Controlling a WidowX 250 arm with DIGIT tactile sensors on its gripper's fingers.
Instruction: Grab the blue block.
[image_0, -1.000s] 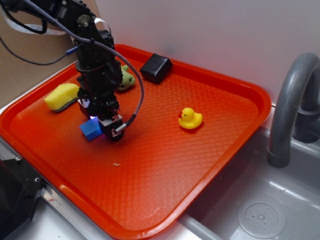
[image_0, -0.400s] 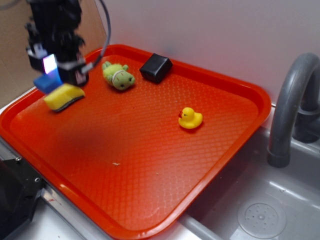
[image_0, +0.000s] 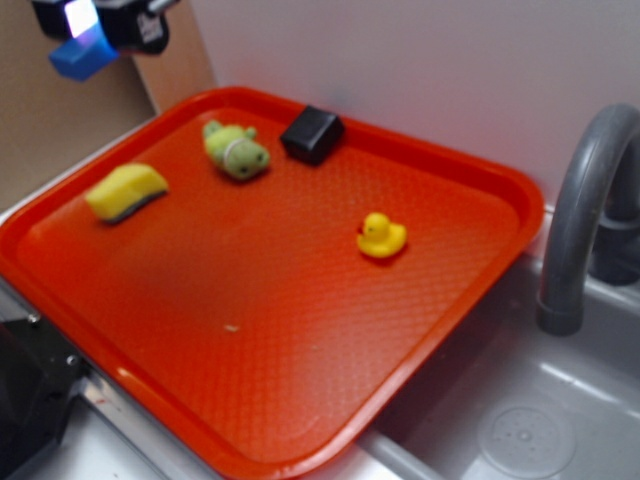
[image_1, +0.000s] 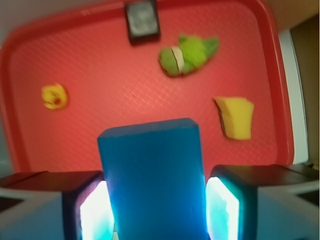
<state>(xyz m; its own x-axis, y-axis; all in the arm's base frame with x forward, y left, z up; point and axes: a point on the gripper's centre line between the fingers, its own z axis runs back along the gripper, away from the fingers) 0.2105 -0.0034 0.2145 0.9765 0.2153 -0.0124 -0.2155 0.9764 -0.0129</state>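
Note:
The blue block (image_0: 80, 55) hangs high above the tray's far left corner, held in my gripper (image_0: 95, 30), which shows only partly at the top edge of the exterior view. In the wrist view the blue block (image_1: 152, 180) fills the space between my two lit fingers (image_1: 95, 212), pressed on both sides, and my gripper (image_1: 156, 215) is shut on it. The red tray (image_1: 20, 75) lies far below.
On the red tray (image_0: 300, 330) lie a yellow sponge (image_0: 125, 190), a green plush toy (image_0: 237, 150), a black box (image_0: 312, 134) and a yellow rubber duck (image_0: 381, 236). A grey faucet (image_0: 580, 230) and a sink (image_0: 540, 420) stand to the right.
My gripper has lifted the blue block off the tray and carried it up and to the far left, clear of the sponge. The other objects have stayed put.

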